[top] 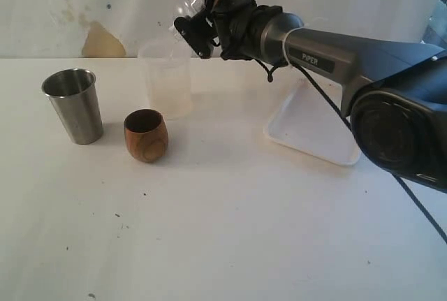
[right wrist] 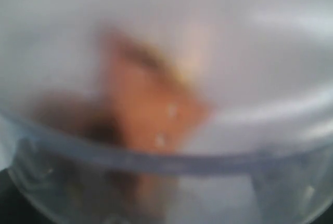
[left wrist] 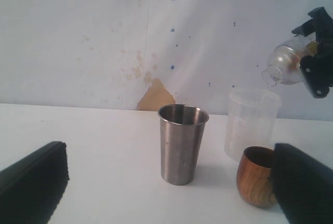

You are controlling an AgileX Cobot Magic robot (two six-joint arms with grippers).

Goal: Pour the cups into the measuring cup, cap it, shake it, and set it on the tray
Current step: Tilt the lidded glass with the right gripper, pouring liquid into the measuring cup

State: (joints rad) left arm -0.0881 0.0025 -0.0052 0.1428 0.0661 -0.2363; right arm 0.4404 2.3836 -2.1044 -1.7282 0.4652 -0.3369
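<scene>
Steel tumbler (top: 72,105) stands upright on the white surface (top: 209,231). The wooden cup (top: 146,135) is just beside it at its 4 o'clock, not touching. A frosted cup (top: 166,81) stands at 1 o'clock from the wooden cup, and the white tray (top: 311,130) lies at the frosted cup's 3 o'clock, partly behind the arm. The right claw (top: 213,4) grips a clear plastic vessel (left wrist: 286,60), tipped mouth-down above the frosted cup's rim. The left claw (left wrist: 169,156) is spread wide and holds nothing, with the tumbler ahead between its fingers.
</scene>
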